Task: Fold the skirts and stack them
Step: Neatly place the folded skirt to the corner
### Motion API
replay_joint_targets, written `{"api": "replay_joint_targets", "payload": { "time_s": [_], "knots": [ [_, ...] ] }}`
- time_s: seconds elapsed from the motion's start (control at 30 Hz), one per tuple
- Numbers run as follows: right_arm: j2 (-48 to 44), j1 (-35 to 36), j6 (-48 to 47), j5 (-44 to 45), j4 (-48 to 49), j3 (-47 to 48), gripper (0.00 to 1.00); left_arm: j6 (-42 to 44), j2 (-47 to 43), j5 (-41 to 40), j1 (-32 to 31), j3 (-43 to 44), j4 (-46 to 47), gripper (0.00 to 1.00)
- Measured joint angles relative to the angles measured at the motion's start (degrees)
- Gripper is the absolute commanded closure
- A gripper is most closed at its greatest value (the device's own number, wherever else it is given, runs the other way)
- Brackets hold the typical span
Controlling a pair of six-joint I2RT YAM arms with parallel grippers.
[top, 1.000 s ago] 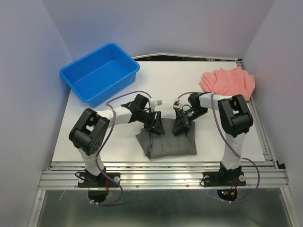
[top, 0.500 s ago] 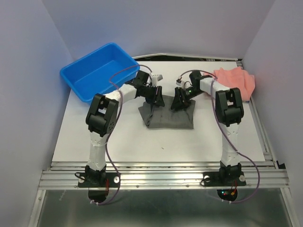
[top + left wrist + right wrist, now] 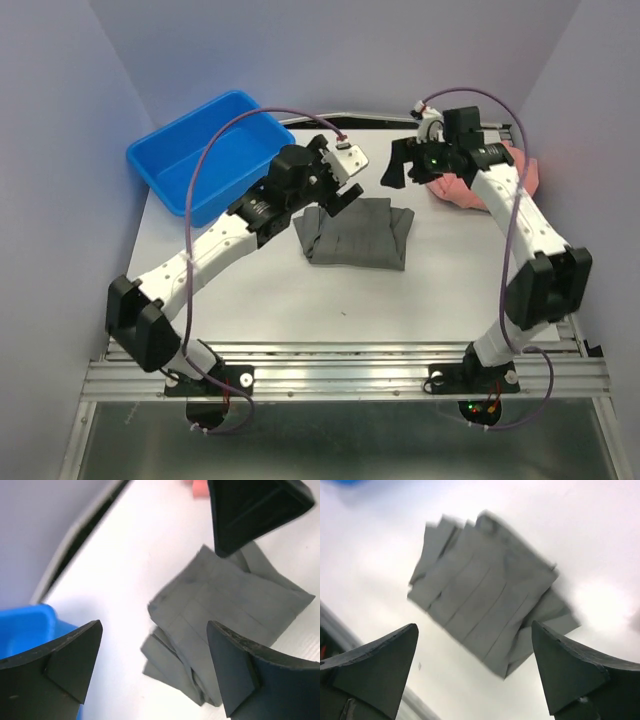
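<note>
The dark grey pleated skirt (image 3: 355, 232) lies folded into a flat rectangle on the white table, apart from both grippers. It also shows in the left wrist view (image 3: 225, 615) and, blurred, in the right wrist view (image 3: 485, 592). The salmon-pink skirt (image 3: 470, 185) lies crumpled at the back right, partly hidden by my right arm. My left gripper (image 3: 338, 185) is open and empty, raised above the grey skirt's back left corner. My right gripper (image 3: 400, 168) is open and empty, raised above the table behind the grey skirt's right end.
The blue plastic tub (image 3: 205, 150) stands at the back left, and its corner shows in the left wrist view (image 3: 30, 627). The white table (image 3: 300, 290) ends at a metal rail along the front.
Both grippers have let go of the grey skirt and risen away from it, the left up and back, the right up and back. The folded skirt stays on the table.
</note>
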Motion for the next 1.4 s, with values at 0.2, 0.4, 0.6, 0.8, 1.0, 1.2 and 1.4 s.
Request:
{"api": "replay_joint_targets", "payload": {
  "time_s": [0.2,0.4,0.6,0.8,1.0,1.2,1.4],
  "knots": [
    [-14.0,-0.6,2.8,8.7,6.8,-13.5,0.00,10.1,-7.2,3.8,0.2,-2.9,3.8,0.01],
    [-8.5,-5.0,8.1,5.8,6.2,-23.1,0.00,18.7,1.1,3.5,-7.4,-8.9,3.9,0.09],
    [-8.1,-9.3,14.8,4.9,5.8,-31.4,0.00,26.6,9.5,3.8,-14.9,-13.1,2.3,0.19],
    [-8.7,-9.7,21.5,1.1,10.0,-37.9,0.00,33.7,14.4,5.6,-17.3,-11.7,1.7,0.31],
    [-7.9,-9.8,25.3,-2.1,14.7,-42.1,0.00,38.4,18.5,7.0,-17.2,-10.2,-0.8,0.27],
    [-7.1,-9.8,26.6,-4.0,19.3,-43.9,0.00,38.3,22.3,5.4,-17.2,-8.5,1.1,0.31],
    [-7.1,-9.9,27.2,-5.9,22.2,-46.8,0.00,37.3,24.0,2.3,-17.2,-8.4,4.6,0.69]
  ]
}}
